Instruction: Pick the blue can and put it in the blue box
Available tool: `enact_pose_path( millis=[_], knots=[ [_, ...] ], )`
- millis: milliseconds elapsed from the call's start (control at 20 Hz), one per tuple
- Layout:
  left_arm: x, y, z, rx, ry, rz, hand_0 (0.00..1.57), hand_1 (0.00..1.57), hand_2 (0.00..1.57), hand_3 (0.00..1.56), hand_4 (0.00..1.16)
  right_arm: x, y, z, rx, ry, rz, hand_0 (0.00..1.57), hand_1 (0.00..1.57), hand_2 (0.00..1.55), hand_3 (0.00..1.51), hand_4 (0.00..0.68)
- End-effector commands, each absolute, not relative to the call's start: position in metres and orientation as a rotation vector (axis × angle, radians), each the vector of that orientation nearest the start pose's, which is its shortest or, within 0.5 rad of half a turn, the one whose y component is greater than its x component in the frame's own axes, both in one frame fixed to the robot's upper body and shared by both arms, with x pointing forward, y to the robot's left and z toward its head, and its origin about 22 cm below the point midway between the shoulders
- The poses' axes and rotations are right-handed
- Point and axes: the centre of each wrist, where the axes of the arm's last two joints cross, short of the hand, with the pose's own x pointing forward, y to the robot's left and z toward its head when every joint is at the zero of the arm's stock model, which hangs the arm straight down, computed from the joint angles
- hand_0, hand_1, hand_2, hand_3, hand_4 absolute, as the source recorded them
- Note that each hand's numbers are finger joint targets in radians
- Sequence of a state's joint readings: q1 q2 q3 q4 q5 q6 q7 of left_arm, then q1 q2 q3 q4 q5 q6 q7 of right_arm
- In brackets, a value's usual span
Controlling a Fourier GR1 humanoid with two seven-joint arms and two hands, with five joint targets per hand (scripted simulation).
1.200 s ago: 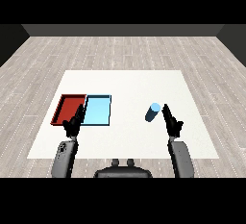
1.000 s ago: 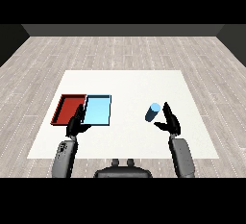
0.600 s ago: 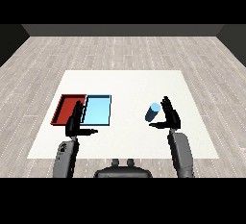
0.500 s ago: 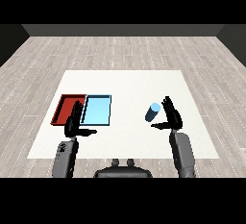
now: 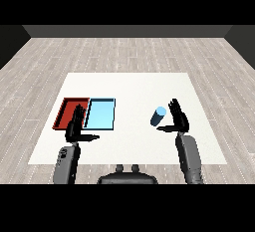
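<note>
Head view shows the blue can [image 5: 158, 116] on the white table [image 5: 134, 89], on the right half and well apart from both trays. It looks tilted, its pale top end facing up and away, though I cannot tell whether it stands or lies. Just beside it, on its right, is the right hand [image 5: 179, 120]: the fingers [image 5: 175, 107] are straight and raised, close together, and the thumb [image 5: 165, 128] reaches out low toward the left, under the can's near end. The hand is open around the can's side but not curled round it; I cannot tell whether it touches the can.

Over on the left half lies the light blue tray [image 5: 100, 114], and touching its left edge is the red tray [image 5: 67, 112]. The left hand [image 5: 75, 127] hangs over the near edge of the two trays, about where they meet, its fingers [image 5: 77, 114] straight and pointing away over the red tray's right part, the thumb [image 5: 90, 137] sticking out to the right. It holds nothing.

Both grey forearms, the left forearm [image 5: 66, 163] and the right forearm [image 5: 189, 159], come up from the lower edge of the view.
</note>
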State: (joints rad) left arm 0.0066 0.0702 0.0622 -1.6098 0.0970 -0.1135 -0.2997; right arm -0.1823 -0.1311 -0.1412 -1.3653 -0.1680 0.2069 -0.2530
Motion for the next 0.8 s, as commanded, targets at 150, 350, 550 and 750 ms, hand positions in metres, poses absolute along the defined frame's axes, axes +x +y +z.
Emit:
enact_pose_path(
  millis=[150,350,550,750],
  knots=[
    [0.241,0.248,0.001,-0.063,-1.922,-0.007,0.0,0.0,0.0,0.0,0.0,0.294,-0.292,-0.01,0.126,-1.766,-0.036,0.0,0.0,0.0,0.0,0.0],
    [0.249,0.26,0.007,-0.097,-1.896,-0.006,0.0,0.0,0.0,0.0,0.0,0.292,-0.294,-0.018,0.099,-1.751,-0.049,0.0,0.0,0.0,0.0,0.0],
    [0.235,0.278,0.002,-0.091,-1.913,0.013,0.0,0.0,0.0,0.0,0.0,0.32,-0.291,-0.015,0.118,-1.732,-0.085,0.0,0.0,0.0,0.0,0.0],
    [0.238,0.276,0.031,-0.107,-1.919,0.0,0.0,0.0,0.0,0.0,0.0,0.331,-0.291,-0.027,0.143,-1.7,-0.058,0.0,0.0,0.0,0.0,0.0]
  ],
)
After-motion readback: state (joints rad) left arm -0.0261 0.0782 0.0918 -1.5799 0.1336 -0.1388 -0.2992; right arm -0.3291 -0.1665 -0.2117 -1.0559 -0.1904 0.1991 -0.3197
